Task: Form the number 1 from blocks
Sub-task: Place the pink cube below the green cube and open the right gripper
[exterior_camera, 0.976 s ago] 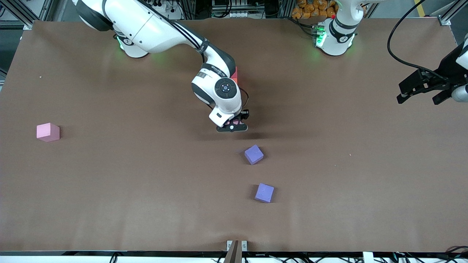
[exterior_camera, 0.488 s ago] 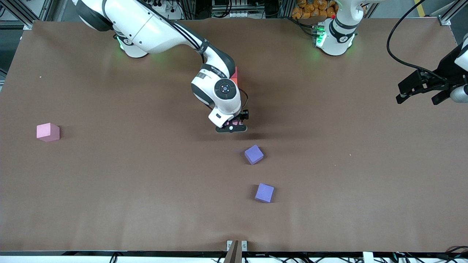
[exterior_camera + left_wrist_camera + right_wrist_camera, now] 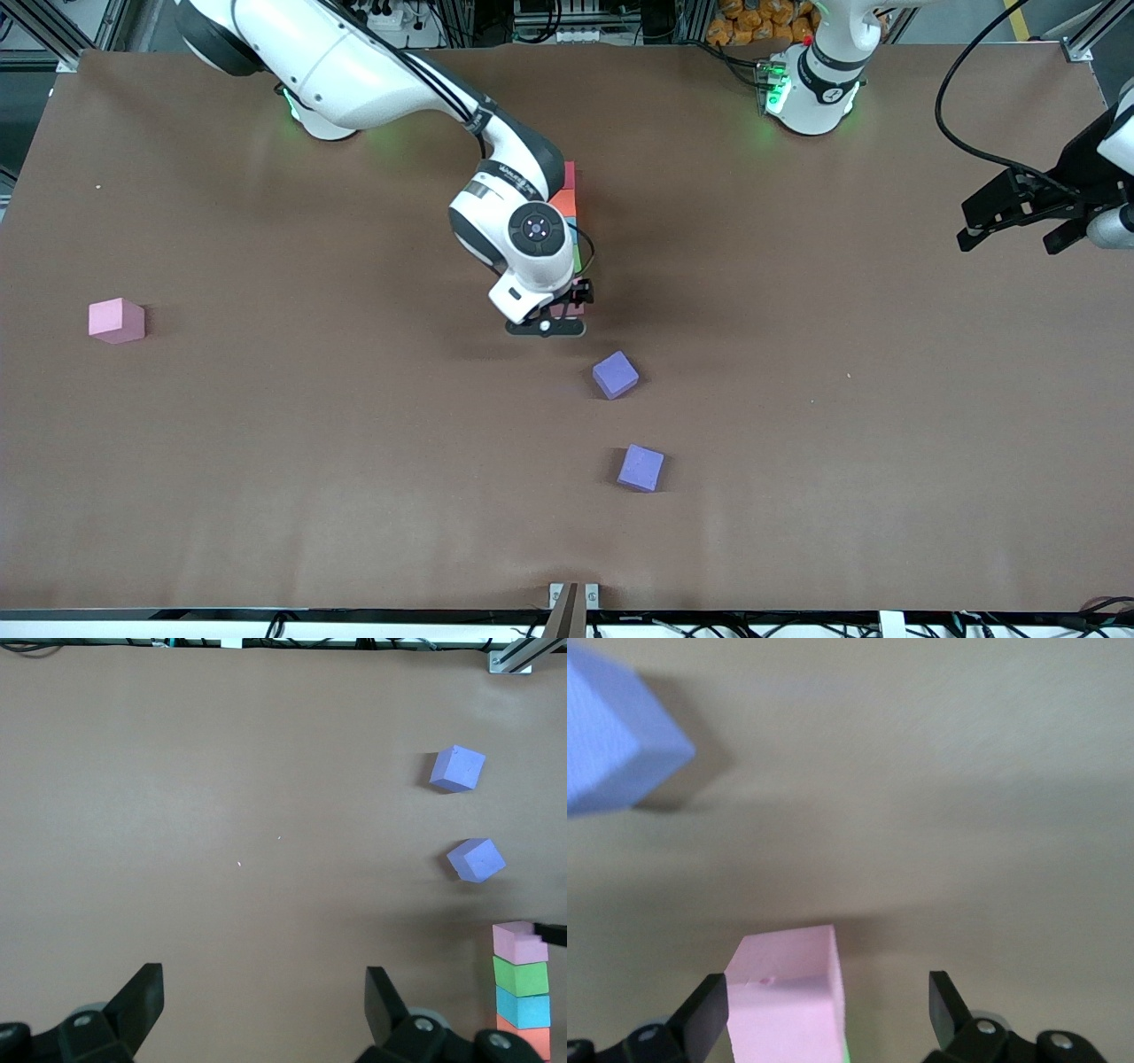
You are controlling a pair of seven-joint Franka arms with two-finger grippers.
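Observation:
A line of touching blocks lies mid-table: red (image 3: 570, 173), orange (image 3: 565, 203), light blue (image 3: 523, 1008), green (image 3: 577, 258) and pink (image 3: 574, 307), the pink one nearest the front camera. My right arm covers much of the line in the front view. My right gripper (image 3: 547, 322) is open around the pink block (image 3: 788, 1001), which lies beside one finger (image 3: 707, 1010) with a wide gap to the other. My left gripper (image 3: 1010, 217) waits open and empty (image 3: 263, 983) above the left arm's end of the table.
Two purple cubes lie nearer the front camera than the line, one (image 3: 615, 374) close to the pink end and one (image 3: 640, 467) nearer still. A second pink cube (image 3: 116, 320) sits alone toward the right arm's end of the table.
My right gripper has opened and let go of the pink block at the end of the line. Its hand has shifted a little, uncovering more of the line. The left arm has barely moved.

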